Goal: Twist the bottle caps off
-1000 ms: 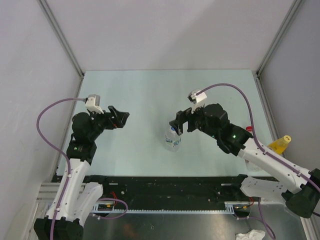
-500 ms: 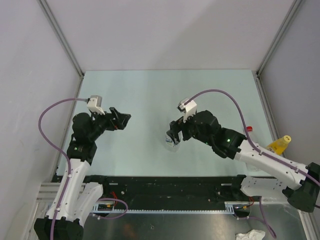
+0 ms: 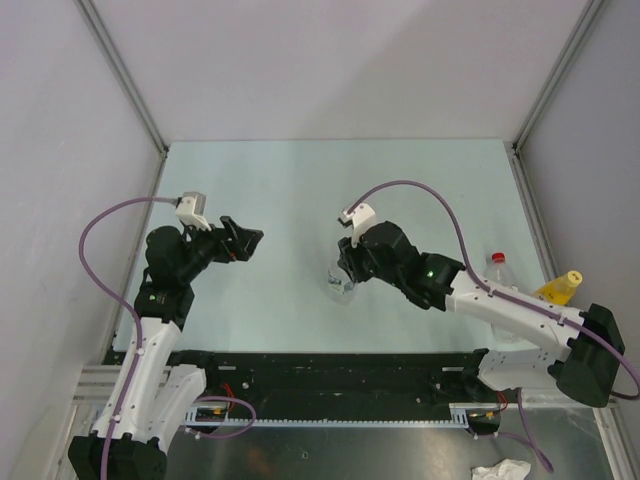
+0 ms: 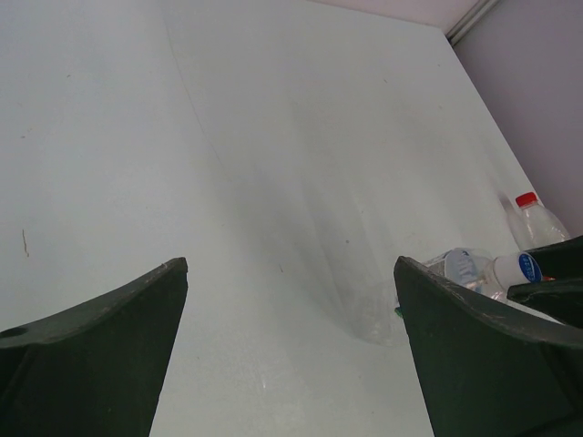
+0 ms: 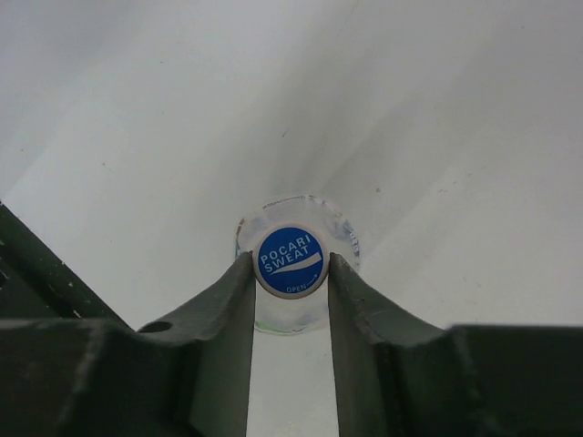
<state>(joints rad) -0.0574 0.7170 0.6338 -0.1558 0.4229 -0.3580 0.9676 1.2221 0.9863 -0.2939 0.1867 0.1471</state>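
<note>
Pocari Sweat cap [image 5: 291, 260] sits on its clear bottle [image 5: 344, 235], upright near the middle of the pale surface [image 3: 300, 180]. Clamped on it: right jaws, narrow, one finger touching each side of the cap. Cap looks fully seated, so I judge the unscrewing barely begun. Over at the left: left jaws spread wide, empty, well apart from the bottle, whose body nothing holds. Off right, red-capped bottle [image 3: 497, 262] and yellow-capped bottle [image 3: 562, 287], both closed. All three caps remain to be removed.
</note>
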